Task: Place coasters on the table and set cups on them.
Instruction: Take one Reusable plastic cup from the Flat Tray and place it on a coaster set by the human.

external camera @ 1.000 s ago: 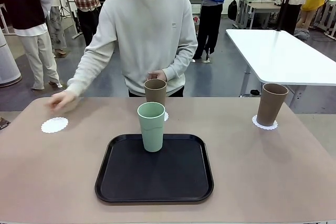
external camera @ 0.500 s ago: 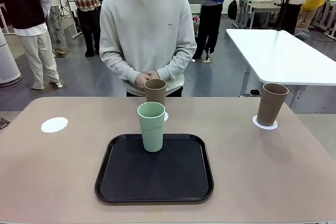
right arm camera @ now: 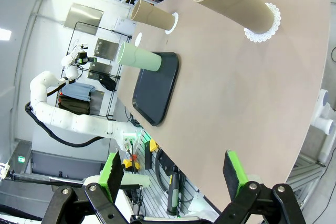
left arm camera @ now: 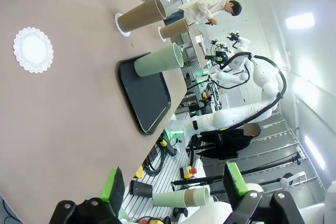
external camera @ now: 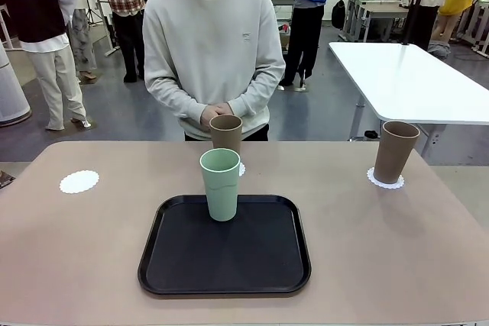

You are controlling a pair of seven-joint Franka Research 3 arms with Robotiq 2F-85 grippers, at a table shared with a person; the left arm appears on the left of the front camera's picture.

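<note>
A pale mint green cup (external camera: 220,185) stands on the black tray (external camera: 252,265). Behind it a tan cup (external camera: 226,133) sits on a coaster (external camera: 241,169) that peeks out at its base. A second tan cup (external camera: 396,152) stands on a coaster (external camera: 385,182) at the far right of the table (external camera: 397,250). A bare coaster (external camera: 79,182) lies at the far left. My left gripper (left arm camera: 174,184) is open over the table's left end, with the bare coaster (left arm camera: 33,50) and mint cup (left arm camera: 158,61) ahead. My right gripper (right arm camera: 173,170) is open, well back from the right tan cup (right arm camera: 236,1).
The person stands at the far side with hands (external camera: 216,112) clasped just behind the middle tan cup. A white table (external camera: 412,82) stands beyond the right corner. Bare tabletop lies on both sides of the tray.
The person's arm, stretched toward the left coaster a second ago, has drawn back, and both hands now rest together in front of the body. Cups, coasters and tray have not moved.
</note>
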